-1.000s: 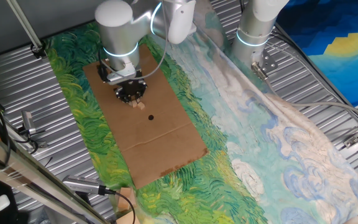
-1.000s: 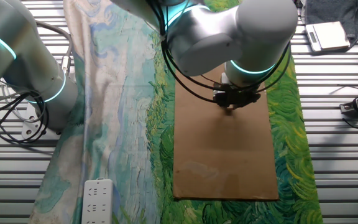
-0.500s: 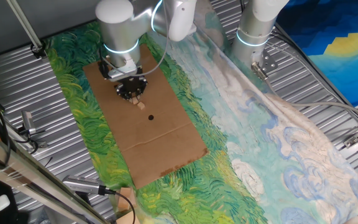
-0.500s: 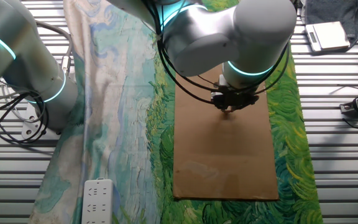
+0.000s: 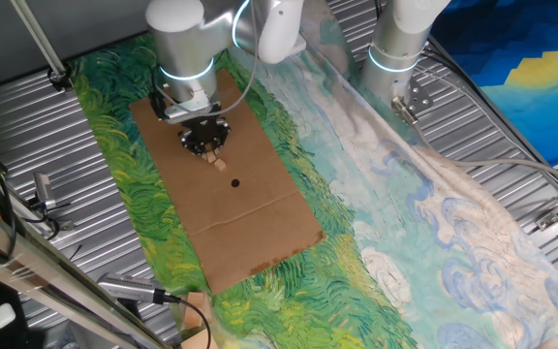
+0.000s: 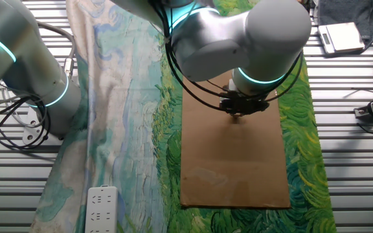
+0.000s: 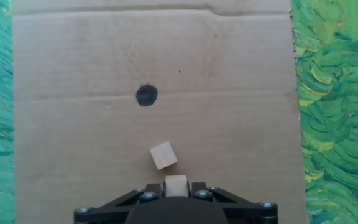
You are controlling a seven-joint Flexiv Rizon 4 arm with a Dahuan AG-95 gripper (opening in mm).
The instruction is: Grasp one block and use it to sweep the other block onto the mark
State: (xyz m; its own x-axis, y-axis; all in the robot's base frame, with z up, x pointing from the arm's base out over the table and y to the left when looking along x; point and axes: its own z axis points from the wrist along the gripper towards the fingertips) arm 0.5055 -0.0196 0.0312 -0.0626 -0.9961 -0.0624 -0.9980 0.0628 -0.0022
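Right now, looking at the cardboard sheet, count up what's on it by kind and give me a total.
Tan wooden cubes: 2, one loose, one held in the gripper
Black round mark: 1
Total: 3

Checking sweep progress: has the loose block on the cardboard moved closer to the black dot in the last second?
No. In the fixed view the loose block sits in the same spot short of the mark, by the gripper.

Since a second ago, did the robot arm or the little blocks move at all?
Barely. The pincer crept slightly away from the black mark, with one block shut between its fingers. The loose block lies between it and the mark, not on it, and the cardboard stayed put.
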